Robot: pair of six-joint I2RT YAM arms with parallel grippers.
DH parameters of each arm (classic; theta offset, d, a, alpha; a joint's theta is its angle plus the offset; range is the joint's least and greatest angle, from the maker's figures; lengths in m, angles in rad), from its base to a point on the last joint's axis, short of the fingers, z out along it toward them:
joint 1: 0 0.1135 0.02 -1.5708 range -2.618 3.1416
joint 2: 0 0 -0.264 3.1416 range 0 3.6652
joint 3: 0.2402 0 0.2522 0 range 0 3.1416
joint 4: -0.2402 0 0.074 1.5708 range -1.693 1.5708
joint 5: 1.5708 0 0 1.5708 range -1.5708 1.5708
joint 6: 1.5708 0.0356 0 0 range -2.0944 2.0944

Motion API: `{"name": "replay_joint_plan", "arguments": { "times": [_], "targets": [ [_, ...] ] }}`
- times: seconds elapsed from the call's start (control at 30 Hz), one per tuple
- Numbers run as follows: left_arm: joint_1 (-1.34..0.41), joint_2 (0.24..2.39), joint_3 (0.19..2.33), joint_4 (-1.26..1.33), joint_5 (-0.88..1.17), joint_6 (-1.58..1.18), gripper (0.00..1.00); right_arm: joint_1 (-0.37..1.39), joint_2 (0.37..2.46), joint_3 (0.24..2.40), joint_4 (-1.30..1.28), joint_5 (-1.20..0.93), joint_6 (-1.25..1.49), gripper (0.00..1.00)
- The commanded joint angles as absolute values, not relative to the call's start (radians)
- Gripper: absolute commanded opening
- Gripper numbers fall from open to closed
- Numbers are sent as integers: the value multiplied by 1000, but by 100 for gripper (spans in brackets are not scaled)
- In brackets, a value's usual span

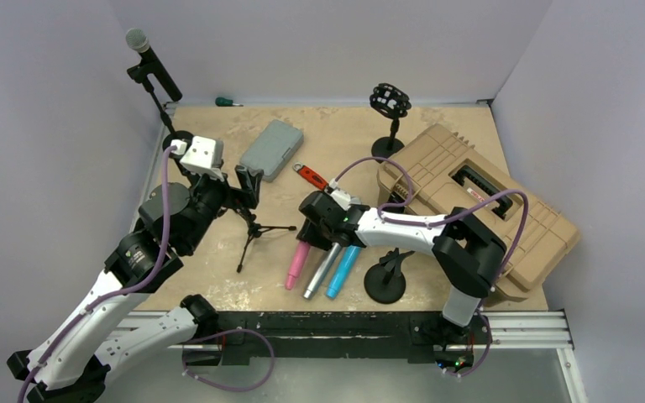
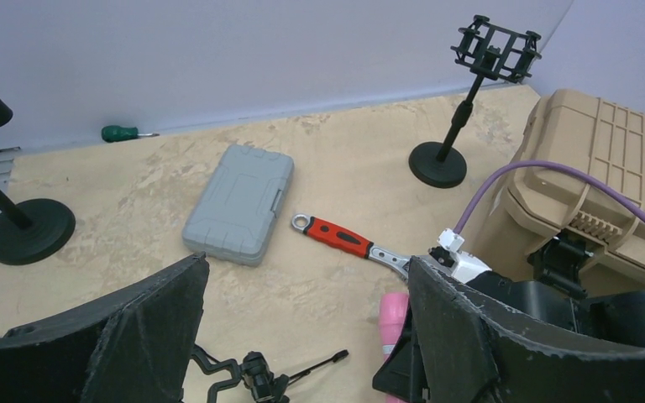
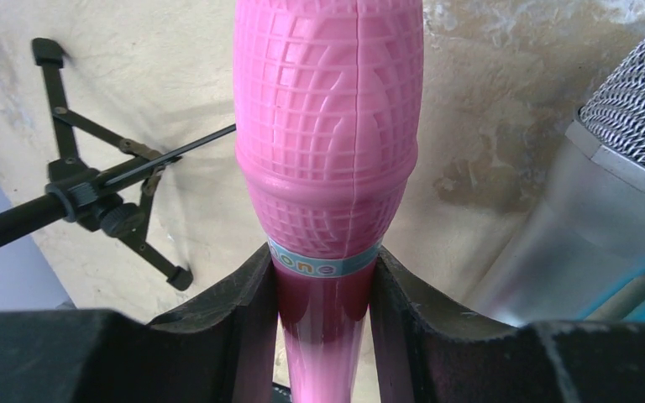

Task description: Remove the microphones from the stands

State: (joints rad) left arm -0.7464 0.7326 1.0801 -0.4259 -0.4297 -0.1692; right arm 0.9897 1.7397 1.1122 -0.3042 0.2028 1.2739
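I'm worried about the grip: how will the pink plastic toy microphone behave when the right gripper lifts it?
Probably light: the pink plastic toy microphone looks moulded and hollow. Its handle is glossy and smooth where the right gripper clamps it, so it may slip. Round-bodied, it would likely roll if released.

There are four microphones: the pink microphone (image 1: 296, 264), silver microphone (image 1: 322, 270) and blue microphone (image 1: 343, 271) lie side by side left of the one tan toolbox (image 1: 470, 197), and the black microphone (image 1: 153, 60) is far to its left. There are four stands: a shock-mount stand (image 1: 389, 117) and a round-base stand (image 1: 385, 284) by the toolbox, and a tripod stand (image 1: 256, 231) and a clip stand (image 1: 161, 105) further left. Also left of it are one grey case (image 1: 271, 149), one red-handled wrench (image 1: 311, 176) and one green-handled screwdriver (image 1: 227, 102).
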Motion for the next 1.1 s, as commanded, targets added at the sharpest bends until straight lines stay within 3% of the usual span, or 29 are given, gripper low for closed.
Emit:
{"name": "replay_joint_plan", "arguments": {
  "times": [0.0,0.23,0.37,0.57,0.7,0.93,1.07],
  "targets": [
    [-742,730,1071,-374,-446,-169,86,994,1761,1130,-319,239,1319,10],
    [-742,728,1070,-375,-445,-170,86,994,1795,1137,-333,241,1321,10],
    [-742,733,1069,-374,-444,-172,86,995,1799,1131,-333,241,1322,16],
    [-742,736,1069,-374,-443,-173,86,996,1793,1125,-329,238,1322,42],
    [-742,740,1070,-374,-441,-173,86,998,1771,1120,-325,246,1319,48],
    [-742,743,1071,-376,-440,-174,86,1008,1681,1131,-289,338,1242,51],
    [-742,741,1071,-376,-442,-173,86,1008,1544,1109,-137,368,1045,48]
  ]
}}
